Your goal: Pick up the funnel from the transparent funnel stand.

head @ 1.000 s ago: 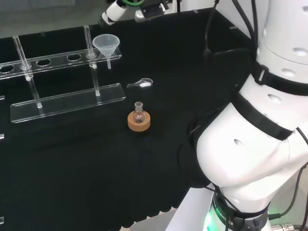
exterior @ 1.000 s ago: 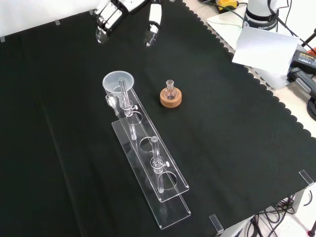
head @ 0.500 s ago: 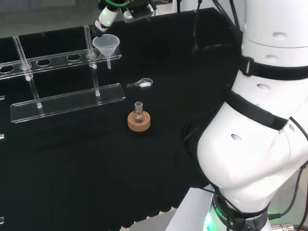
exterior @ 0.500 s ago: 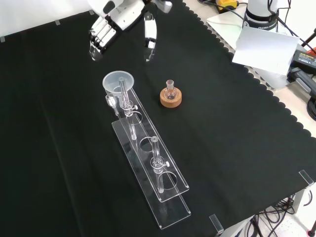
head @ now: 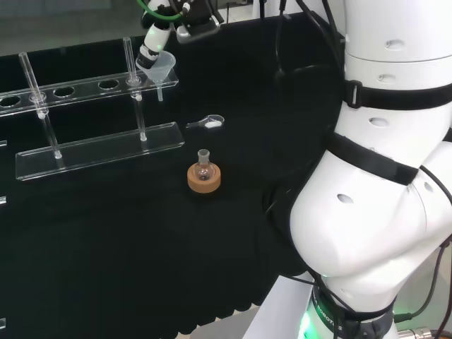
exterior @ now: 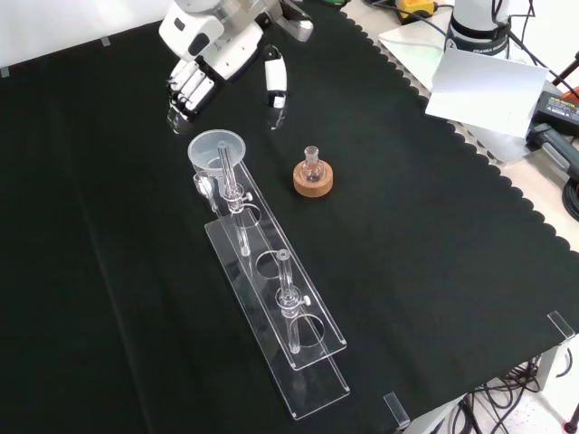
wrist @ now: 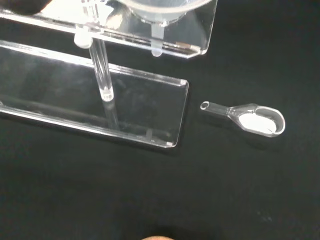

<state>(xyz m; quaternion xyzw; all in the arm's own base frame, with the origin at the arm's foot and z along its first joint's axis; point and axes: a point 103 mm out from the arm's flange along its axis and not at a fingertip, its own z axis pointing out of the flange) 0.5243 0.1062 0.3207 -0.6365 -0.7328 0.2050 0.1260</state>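
One clear funnel [exterior: 217, 150] sits in the end hole of the transparent funnel stand [exterior: 276, 316], toward the far side of the tabletop [exterior: 434, 235] in the front view; nothing shows inside its bowl. In the wrist view its stem [wrist: 157, 42] pokes down through the stand's upper plate. The hand [exterior: 213, 50] hangs just beyond the funnel with its fingers [exterior: 185, 90] and thumb [exterior: 274, 83] spread apart, holding nothing and apart from the funnel. Near the stand, a small round flask [exterior: 312, 166] stands upright in a cork ring [exterior: 313, 180]. A clear scoop [wrist: 250, 117] lying on the cloth beside the stand's base holds something white.
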